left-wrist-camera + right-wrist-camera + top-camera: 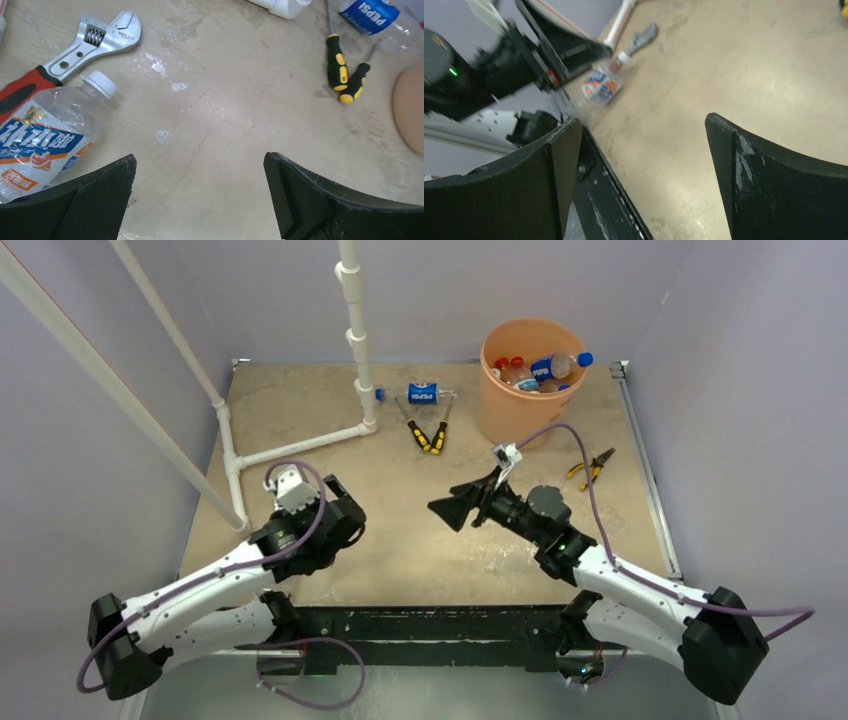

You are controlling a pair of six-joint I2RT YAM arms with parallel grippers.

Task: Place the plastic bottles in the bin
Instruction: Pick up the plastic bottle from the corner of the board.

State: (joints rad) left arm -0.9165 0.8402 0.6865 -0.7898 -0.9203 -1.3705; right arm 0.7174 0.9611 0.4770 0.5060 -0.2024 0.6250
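Observation:
Near my left gripper (200,165) a clear plastic bottle (47,132) with a white cap and a blue-orange label lies on the table, just outside the left finger. That gripper (345,515) is open with nothing between its fingers. The same bottle (603,85) shows small in the right wrist view. Near the back lies a blue-labelled Pepsi bottle (420,395), again seen as the Pepsi bottle (372,12). The orange bin (500,405) at the back right holds several bottles (545,368). My right gripper (447,512) hovers mid-table, pointing left, open and empty (644,125).
A red-handled wrench (85,47) lies beside the near bottle. Yellow-and-black screwdrivers (428,432) sit by the Pepsi bottle, and a pair of pliers (590,468) lies right of the bin. White pipes (355,350) stand at the back left. The bin's wall (410,115) shows at right.

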